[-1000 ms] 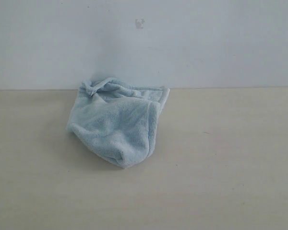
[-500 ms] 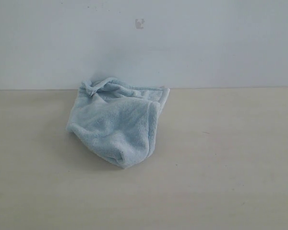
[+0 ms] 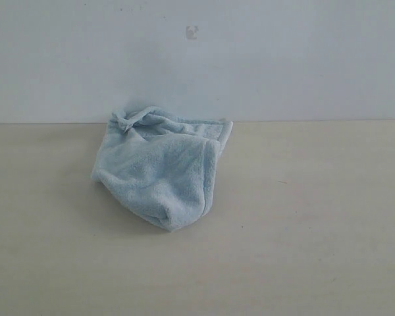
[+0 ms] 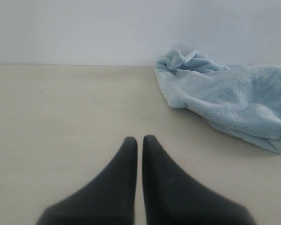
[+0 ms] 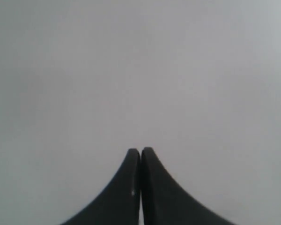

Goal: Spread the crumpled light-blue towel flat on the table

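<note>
Towel (image 3: 158,170) lies bunched mid-table (image 3: 316,250) nr back wall; left gripper (image 4: 139,140) and right gripper (image 5: 140,151) both closed, empty; risk: pinching several layers drags the bundle w/o unfolding.

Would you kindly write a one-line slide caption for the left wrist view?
Shut left gripper hovers over the beige table, apart from the crumpled light-blue towel.

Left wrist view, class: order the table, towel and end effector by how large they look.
1. table
2. towel and left end effector: alike; the end effector's nearness to the camera inflates it, so unranked.
</note>
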Available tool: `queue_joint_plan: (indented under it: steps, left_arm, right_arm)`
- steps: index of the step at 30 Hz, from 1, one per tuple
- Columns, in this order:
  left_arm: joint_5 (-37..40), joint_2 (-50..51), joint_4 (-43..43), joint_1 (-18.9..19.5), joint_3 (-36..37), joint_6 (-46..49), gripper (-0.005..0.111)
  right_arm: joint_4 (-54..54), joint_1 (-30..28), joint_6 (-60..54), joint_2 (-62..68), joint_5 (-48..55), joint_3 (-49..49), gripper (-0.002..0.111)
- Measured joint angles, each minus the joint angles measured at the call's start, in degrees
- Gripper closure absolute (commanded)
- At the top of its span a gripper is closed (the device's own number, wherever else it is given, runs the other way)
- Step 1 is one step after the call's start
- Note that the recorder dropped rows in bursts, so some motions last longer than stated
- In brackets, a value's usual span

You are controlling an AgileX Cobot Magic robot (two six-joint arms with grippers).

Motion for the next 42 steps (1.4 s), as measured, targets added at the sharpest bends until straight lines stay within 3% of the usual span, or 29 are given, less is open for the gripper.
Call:
queue_joint_plan:
  steps: [7, 10, 13, 17, 21, 25, 29, 34, 38, 42]
  left_arm:
    - [0.0, 0.0, 0.0, 0.0, 0.0, 0.0, 0.103]
    - [0.0, 0.0, 0.0, 0.0, 0.0, 0.0, 0.103]
    - [0.0, 0.0, 0.0, 0.0, 0.0, 0.0, 0.103]
    - [0.0, 0.0, 0.0, 0.0, 0.0, 0.0, 0.103]
    - [0.0, 0.0, 0.0, 0.0, 0.0, 0.0, 0.103]
    - [0.0, 0.0, 0.0, 0.0, 0.0, 0.0, 0.103]
    - [0.0, 0.0, 0.0, 0.0, 0.0, 0.0, 0.103]
    - [0.0, 0.0, 0.0, 0.0, 0.0, 0.0, 0.103]
    - [0.0, 0.0, 0.0, 0.0, 0.0, 0.0, 0.103]
    - [0.0, 0.0, 0.0, 0.0, 0.0, 0.0, 0.103]
  right_arm:
    - [0.0, 0.0, -2.06, 23.05, 1.13, -0.81, 0.109]
    - [0.0, 0.0, -0.4, 34.09, 7.24, -4.08, 0.109]
    - [0.0, 0.0, 0.76, 45.05, 21.77, -11.19, 0.109]
    - [0.0, 0.0, 1.01, 61.32, 55.91, -28.64, 0.109]
    - [2.23, 0.0, 0.88, 73.85, 78.81, -42.29, 0.109]
    - [9.7, 0.0, -1.35, 79.98, 82.66, -46.34, 0.109]
    - [25.19, 0.65, -15.68, 84.34, 84.57, -46.59, 0.105]
    - [46.28, 3.96, -37.66, 89.63, 91.94, -48.4, 0.081]
    - [51.98, 5.66, -43.91, 91.28, 90.61, -52.48, 0.054]
    - [53.75, 5.78, -45.18, 92.61, 86.25, -55.09, 0.049]
